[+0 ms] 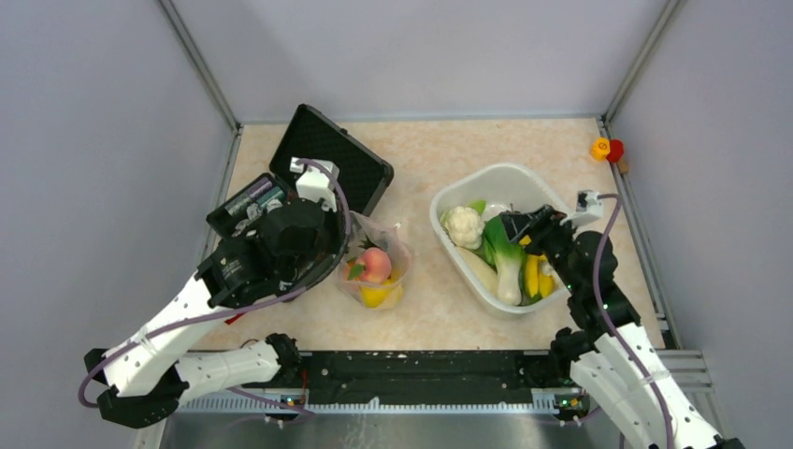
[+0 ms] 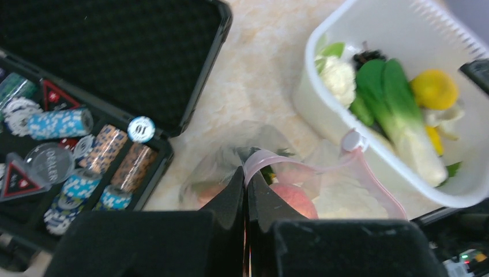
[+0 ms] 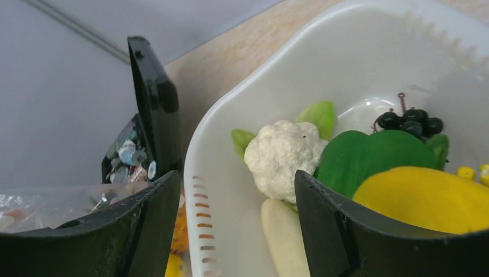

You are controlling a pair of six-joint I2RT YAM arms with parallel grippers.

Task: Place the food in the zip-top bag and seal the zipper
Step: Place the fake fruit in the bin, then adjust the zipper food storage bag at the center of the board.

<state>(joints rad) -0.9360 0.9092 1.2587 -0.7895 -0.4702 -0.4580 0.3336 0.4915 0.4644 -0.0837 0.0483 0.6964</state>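
Note:
The clear zip-top bag (image 1: 379, 267) lies mid-table with a peach (image 1: 376, 264) and a yellow fruit (image 1: 376, 296) inside. My left gripper (image 2: 247, 176) is shut on the bag's pink zipper strip (image 2: 300, 167) and holds the mouth up; the peach (image 2: 295, 198) shows just behind the fingers. The white tub (image 1: 458, 257) holds a cauliflower (image 1: 463, 225), a green leafy stalk (image 1: 503, 251), yellow fruit (image 1: 533, 276) and dark grapes (image 3: 408, 119). My right gripper (image 3: 236, 190) is open and empty, hovering over the tub beside the cauliflower (image 3: 281, 154).
An open black case (image 1: 323, 164) with poker chips (image 2: 63, 124) stands at the back left, right behind the left arm. A small orange and red toy (image 1: 606, 148) lies at the back right corner. Grey walls close in the table on three sides.

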